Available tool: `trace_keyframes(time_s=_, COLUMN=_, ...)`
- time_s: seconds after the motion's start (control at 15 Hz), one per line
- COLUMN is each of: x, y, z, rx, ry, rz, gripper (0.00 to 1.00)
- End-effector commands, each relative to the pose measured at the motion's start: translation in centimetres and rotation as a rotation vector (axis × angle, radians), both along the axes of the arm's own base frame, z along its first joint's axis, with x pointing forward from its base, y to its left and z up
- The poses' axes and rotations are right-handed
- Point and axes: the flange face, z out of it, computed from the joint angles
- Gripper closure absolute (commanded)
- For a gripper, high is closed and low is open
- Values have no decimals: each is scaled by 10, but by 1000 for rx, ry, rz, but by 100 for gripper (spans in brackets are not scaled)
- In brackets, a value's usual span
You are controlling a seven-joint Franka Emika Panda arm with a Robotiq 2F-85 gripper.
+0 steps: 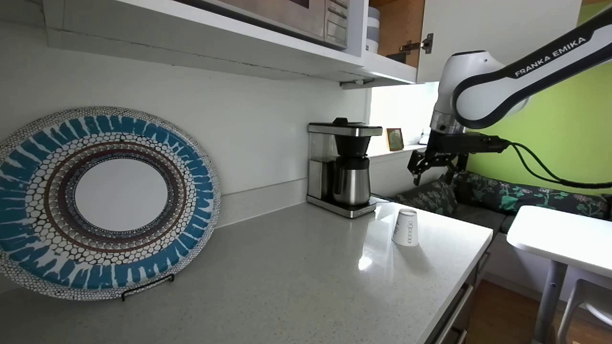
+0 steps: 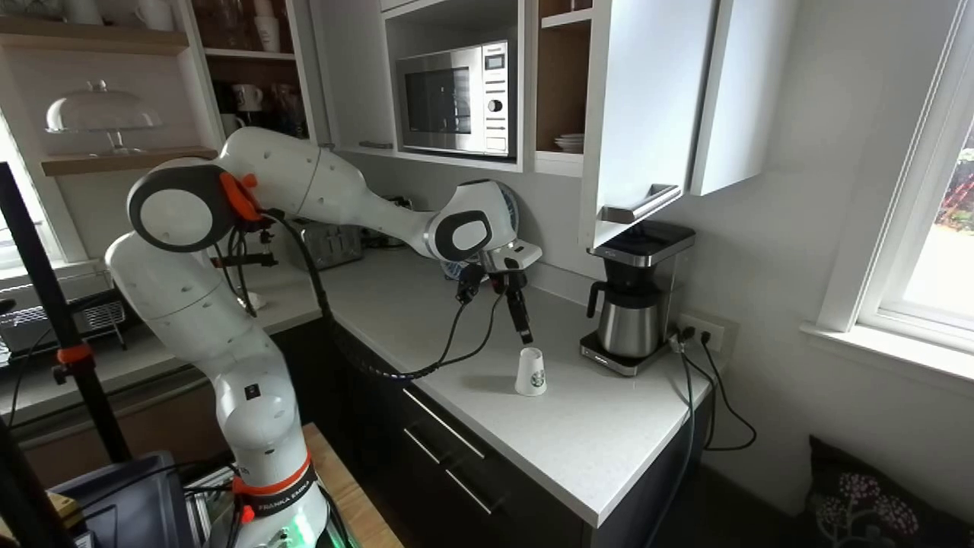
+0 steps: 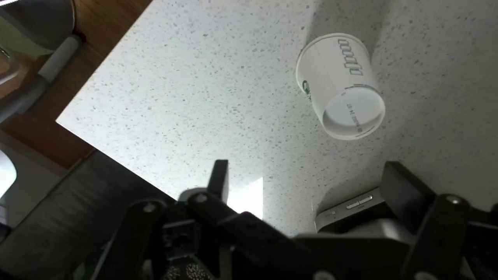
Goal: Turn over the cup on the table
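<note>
The small white cup stands mouth-down on the table, its narrower base facing up. It shows in both exterior views (image 1: 405, 228) (image 2: 530, 373) and in the wrist view (image 3: 342, 74), where the print on its base and a small dark mark on its side are visible. The table is a pale grey speckled countertop (image 1: 287, 277) (image 2: 601, 449) (image 3: 186, 85). My gripper (image 1: 433, 181) is above the countertop, higher than the cup and apart from it. In the wrist view my gripper (image 3: 307, 162) has its fingers wide apart with nothing between them. The cup lies beyond the fingertips there.
A coffee maker with a steel carafe (image 1: 352, 184) (image 2: 630, 327) stands by the wall near the cup. A large decorated plate (image 1: 119, 191) leans on the wall. An open cabinet door (image 2: 647, 114) hangs above. The counter's front edge (image 2: 487, 445) is near the cup.
</note>
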Motion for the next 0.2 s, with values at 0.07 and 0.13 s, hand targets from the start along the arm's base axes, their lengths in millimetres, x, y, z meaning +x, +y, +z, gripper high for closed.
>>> trace_keyframes(time_s=0.07, x=1, y=0, z=-1, rx=-1, ry=3, rz=1, gripper=0)
trace_keyframes(time_s=0.13, x=1, y=0, z=-1, rx=-1, ry=4, rz=1, gripper=0)
